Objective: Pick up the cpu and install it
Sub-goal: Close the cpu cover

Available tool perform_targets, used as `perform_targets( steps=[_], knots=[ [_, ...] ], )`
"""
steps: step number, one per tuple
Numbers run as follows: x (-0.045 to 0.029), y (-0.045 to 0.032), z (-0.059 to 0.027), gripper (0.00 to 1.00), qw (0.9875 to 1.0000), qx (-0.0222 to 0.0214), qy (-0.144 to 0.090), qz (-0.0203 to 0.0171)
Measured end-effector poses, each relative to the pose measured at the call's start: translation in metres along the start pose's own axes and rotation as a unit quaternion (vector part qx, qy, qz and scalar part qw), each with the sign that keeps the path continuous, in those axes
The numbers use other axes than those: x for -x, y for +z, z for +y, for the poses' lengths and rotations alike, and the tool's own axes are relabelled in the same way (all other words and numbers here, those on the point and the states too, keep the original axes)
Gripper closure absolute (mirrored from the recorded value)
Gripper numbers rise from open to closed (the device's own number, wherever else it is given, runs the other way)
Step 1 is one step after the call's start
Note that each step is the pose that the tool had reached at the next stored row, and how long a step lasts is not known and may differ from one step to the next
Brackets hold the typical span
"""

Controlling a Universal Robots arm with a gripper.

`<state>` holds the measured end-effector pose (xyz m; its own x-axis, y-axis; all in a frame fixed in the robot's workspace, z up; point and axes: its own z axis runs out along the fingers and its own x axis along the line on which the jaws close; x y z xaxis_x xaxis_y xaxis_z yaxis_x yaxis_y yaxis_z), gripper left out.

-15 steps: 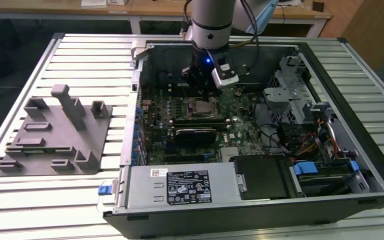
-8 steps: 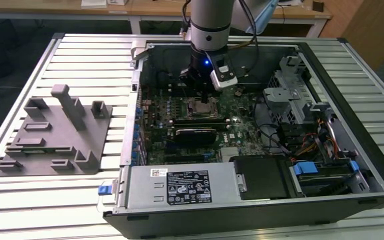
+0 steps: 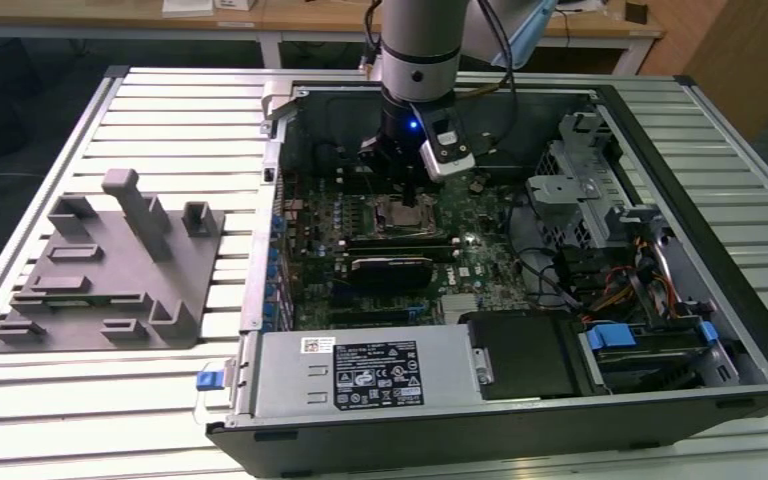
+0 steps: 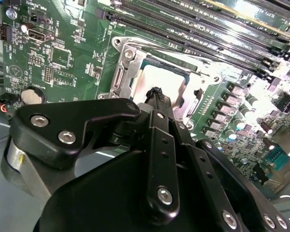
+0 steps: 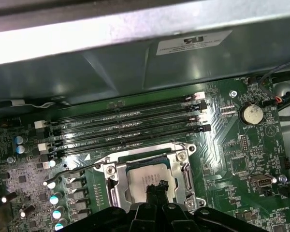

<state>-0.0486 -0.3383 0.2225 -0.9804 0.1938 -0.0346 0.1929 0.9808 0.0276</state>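
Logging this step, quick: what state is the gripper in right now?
Gripper: shut, fingertips together over the cpu, which lies in the socket; nothing seen held between them.

Logged: white slatted metal table (image 3: pixel 37 400) carries a grey plastic tray with upright posts (image 3: pixel 104 270) at the exterior view's left, beside the open black computer case (image 3: pixel 744 340). Inside lies a flat green motherboard (image 3: pixel 491 240). I count four parallel black memory slots (image 5: pixel 125 129) just beside the square metal-framed socket (image 5: pixel 185 170) (thin wire lever alongside). Round silver coin battery (image 5: pixel 252 113) sits near the board's edge. Silver labelled power-supply box (image 3: pixel 357 375) fills the case's near end.
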Motion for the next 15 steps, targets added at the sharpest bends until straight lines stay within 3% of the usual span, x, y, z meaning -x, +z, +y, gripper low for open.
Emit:
perform_targets(
  steps=[15],
  knots=[
    [-0.011,0.005,-0.0033,0.89,1.0,0.0005,0.0,0.0001]
  ],
)
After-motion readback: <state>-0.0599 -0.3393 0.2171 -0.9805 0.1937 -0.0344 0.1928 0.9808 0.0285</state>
